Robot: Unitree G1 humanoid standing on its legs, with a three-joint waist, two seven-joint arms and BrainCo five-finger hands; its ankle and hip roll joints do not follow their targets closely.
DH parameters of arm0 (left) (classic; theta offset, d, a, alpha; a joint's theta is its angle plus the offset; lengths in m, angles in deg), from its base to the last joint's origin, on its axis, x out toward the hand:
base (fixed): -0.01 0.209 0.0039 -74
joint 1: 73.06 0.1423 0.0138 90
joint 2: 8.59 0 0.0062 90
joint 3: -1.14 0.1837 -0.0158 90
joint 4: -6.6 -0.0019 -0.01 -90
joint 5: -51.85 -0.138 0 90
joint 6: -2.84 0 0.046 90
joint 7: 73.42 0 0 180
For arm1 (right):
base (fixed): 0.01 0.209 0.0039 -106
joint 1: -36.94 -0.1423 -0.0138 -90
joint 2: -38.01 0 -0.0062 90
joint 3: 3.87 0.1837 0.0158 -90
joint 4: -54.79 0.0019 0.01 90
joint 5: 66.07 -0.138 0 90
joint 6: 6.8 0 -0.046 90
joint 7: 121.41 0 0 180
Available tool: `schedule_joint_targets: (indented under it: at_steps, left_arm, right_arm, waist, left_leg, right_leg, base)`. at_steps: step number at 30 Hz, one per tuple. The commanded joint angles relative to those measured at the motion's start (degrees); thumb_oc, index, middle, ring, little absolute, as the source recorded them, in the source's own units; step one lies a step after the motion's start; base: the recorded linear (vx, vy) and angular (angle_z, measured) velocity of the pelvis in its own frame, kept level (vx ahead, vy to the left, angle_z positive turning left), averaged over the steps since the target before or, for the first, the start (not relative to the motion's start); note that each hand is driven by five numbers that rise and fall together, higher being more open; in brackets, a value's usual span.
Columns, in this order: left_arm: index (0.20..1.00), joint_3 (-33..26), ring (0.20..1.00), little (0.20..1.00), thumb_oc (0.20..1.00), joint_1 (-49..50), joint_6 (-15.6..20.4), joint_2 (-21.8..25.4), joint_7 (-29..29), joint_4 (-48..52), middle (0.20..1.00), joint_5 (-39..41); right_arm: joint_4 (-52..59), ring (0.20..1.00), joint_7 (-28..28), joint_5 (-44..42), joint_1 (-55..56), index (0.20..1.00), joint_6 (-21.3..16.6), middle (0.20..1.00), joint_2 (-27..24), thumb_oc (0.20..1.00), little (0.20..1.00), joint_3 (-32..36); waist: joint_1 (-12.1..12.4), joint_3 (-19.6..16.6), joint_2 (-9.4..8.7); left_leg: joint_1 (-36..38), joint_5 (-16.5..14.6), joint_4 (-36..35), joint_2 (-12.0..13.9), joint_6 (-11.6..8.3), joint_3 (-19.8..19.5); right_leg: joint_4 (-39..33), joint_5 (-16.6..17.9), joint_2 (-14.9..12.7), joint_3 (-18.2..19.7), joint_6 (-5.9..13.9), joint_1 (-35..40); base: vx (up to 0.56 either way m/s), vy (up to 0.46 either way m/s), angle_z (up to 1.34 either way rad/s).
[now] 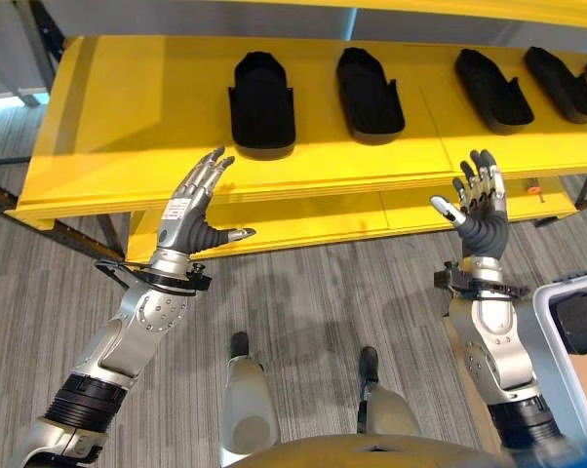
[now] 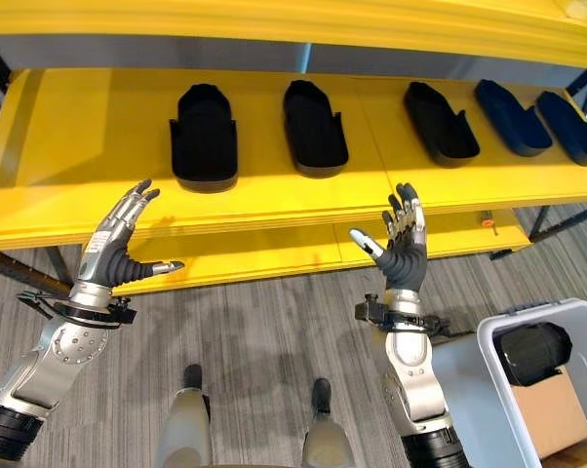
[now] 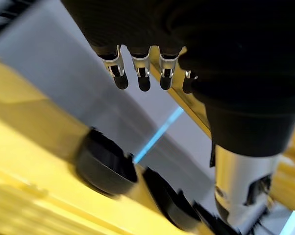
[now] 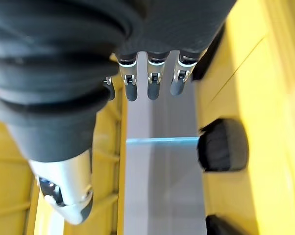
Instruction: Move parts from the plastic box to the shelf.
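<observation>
Parts point(image 1: 262, 105) beyond empty left robot hand point(image 1: 191, 207)

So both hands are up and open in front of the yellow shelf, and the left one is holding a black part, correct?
Not quite: the left hand holds nothing. The left eye view shows its fingers straight and spread, as with the right hand. The black parts lie on the shelf, with another in the plastic box.

Shelf point(image 1: 128, 117) is looking like smooth yellow painted metal, parts point(image 1: 262, 105) are looking matt black plastic, floor point(image 1: 303, 292) is showing ribbed grey carpet.
</observation>
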Motion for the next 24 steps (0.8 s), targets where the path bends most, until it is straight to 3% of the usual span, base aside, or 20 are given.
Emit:
schedule_joint_targets:
  at_steps: [1,12,24]
  left_arm:
    - [1.0,1.58,1.0,1.0,1.0,-3.25,0.88,2.07,-2.89,-0.12,1.0,-7.35]
    - [1.0,6.39,1.0,1.0,1.0,-10.78,-2.32,-0.25,-4.82,-11.94,1.0,-10.14]
    - [1.0,8.99,1.0,1.0,1.0,-17.81,-6.81,-2.92,-8.33,-23.51,1.0,-11.53]
  right_arm:
    - [5.73,1.0,-1.35,-1.34,-0.71,1.0,-4.35,1.0,-3.38,1.0,1.0,2.75]
    - [8.1,1.0,2.11,0.83,-0.61,1.0,-5.79,1.0,-3.58,1.0,1.0,4.96]
    - [8.59,1.0,4.16,0.99,-1.11,1.0,-6.6,1.0,-3.57,1.0,1.0,4.38]
  waist:
    - [-0.6,-0.2,2.01]
    - [-3.19,2.87,2.67]
    - [-4.42,5.56,2.11]
  left_leg:
    - [3.23,6.27,-9.85,1.32,1.56,3.41]
    - [2.76,7.06,-9.93,2.15,1.01,5.35]
    - [1.3,7.37,-9.0,2.94,0.61,6.55]
  right_leg:
    - [5.05,-8.32,-0.95,-1.78,0.01,3.65]
    - [6.27,-7.97,-0.41,0.96,-0.43,0.36]
    - [7.5,-7.69,-0.03,2.62,-0.86,-2.57]
  base:
    - [-0.04,0.014,-0.08]
    - [-0.04,0.009,-0.12]
    - [-0.02,-0.003,-0.07]
